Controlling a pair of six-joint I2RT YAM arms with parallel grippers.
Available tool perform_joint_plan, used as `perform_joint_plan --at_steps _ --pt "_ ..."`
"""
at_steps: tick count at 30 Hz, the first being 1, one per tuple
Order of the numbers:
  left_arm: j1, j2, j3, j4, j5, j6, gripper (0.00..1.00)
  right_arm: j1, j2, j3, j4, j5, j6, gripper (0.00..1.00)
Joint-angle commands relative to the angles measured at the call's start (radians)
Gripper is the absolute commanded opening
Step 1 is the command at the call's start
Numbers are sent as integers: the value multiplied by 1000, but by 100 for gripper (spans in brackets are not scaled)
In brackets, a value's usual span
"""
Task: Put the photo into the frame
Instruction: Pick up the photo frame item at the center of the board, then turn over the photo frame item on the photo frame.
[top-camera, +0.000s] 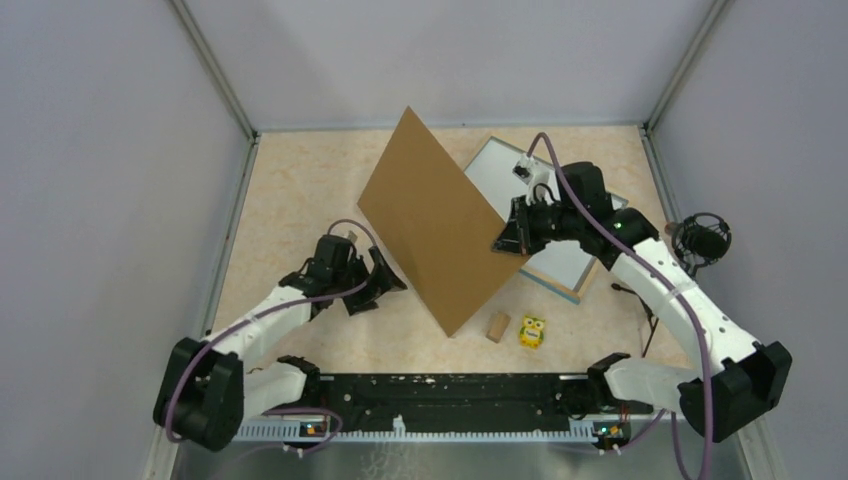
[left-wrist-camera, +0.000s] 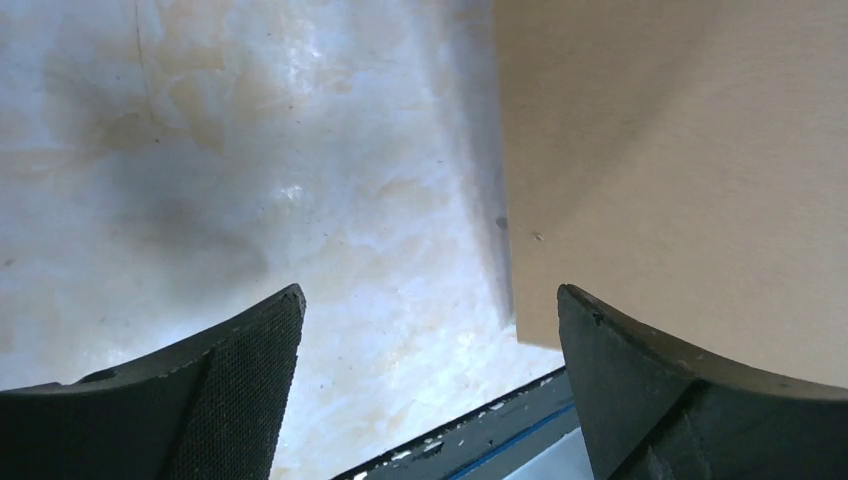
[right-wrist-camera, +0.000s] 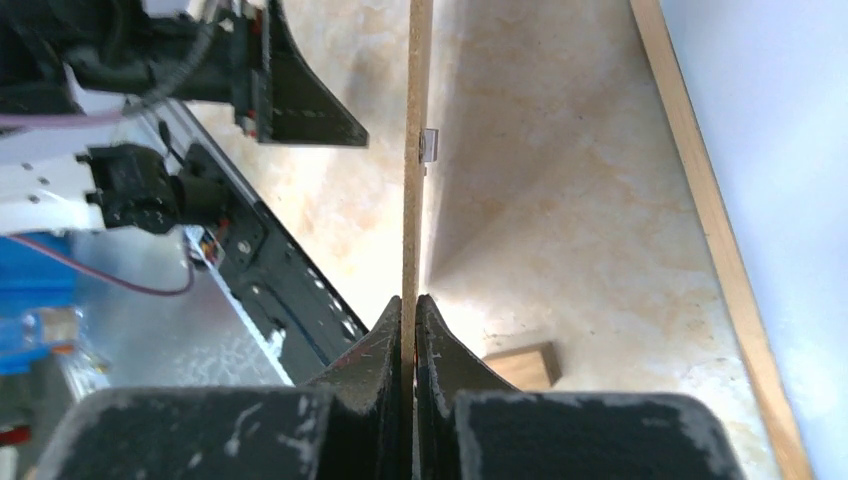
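The large, thin rectangular frame of light wood with a blue edge (top-camera: 556, 287) is lying flat on the table at about 2 o'clock from its centre, sitting askew to the table's sides. Much of it is showing, but the big brown board hides its left part. Its inside is looking pale blue-white; whether that is the photo cannot be told.

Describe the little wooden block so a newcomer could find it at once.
Start at the big brown board held tilted over the middle of the table. Just to the right of the board's near corner, the wooden block lies on the tabletop. It is plain tan and unmarked, while the toy beside it is bright yellow and patterned.
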Motion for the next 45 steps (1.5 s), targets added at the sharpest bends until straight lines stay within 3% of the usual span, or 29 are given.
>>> perform_joint_plan --at_steps 1,9,15,22,28,36,45 --pt "4 -178 26 -113 -53 52 99 53 -78 80 -49 80 -177 0" --pt "3 -434 174 -172 -2 98 98 56 -126 259 -190 40 -413 0" --pt "3 -464 349 -252 -41 194 98 55 -133 417 -220 85 -579 0" --pt "3 -430 401 -242 -56 274 98 55 -63 607 -310 298 -795 0" --pt "4 -360 423 -218 66 332 98 56 -73 511 -196 481 -887 0" --pt "3 -353 430 -206 98 380 98 56 -73 307 64 528 -1001 0" --pt "3 -323 414 -201 98 391 98 59 25 209 269 560 -1194 0"
